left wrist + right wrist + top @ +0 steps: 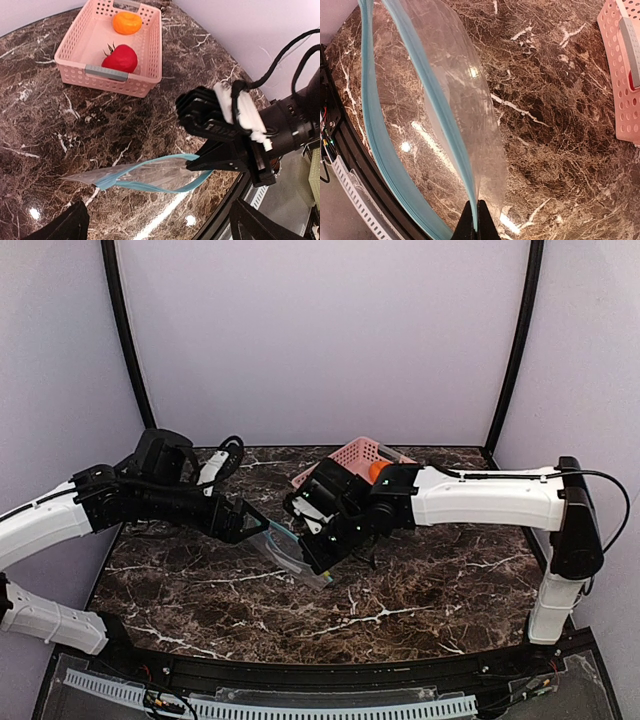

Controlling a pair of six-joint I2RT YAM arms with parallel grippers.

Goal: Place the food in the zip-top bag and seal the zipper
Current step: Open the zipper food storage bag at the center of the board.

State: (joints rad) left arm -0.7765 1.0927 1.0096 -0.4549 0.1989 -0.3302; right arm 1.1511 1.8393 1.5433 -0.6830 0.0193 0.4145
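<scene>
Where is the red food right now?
Left wrist view: the red food lies in the pink basket, just behind its grey handle, with the orange food further back.

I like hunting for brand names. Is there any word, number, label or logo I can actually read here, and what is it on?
No text can be read in any view.
Clear plastic zip-top bag and its teal-blue zipper strip: no print shows.
Pink slotted plastic basket, orange toy food, red toy food: no markings.
Dark marble-patterned table: only white veins.
</scene>
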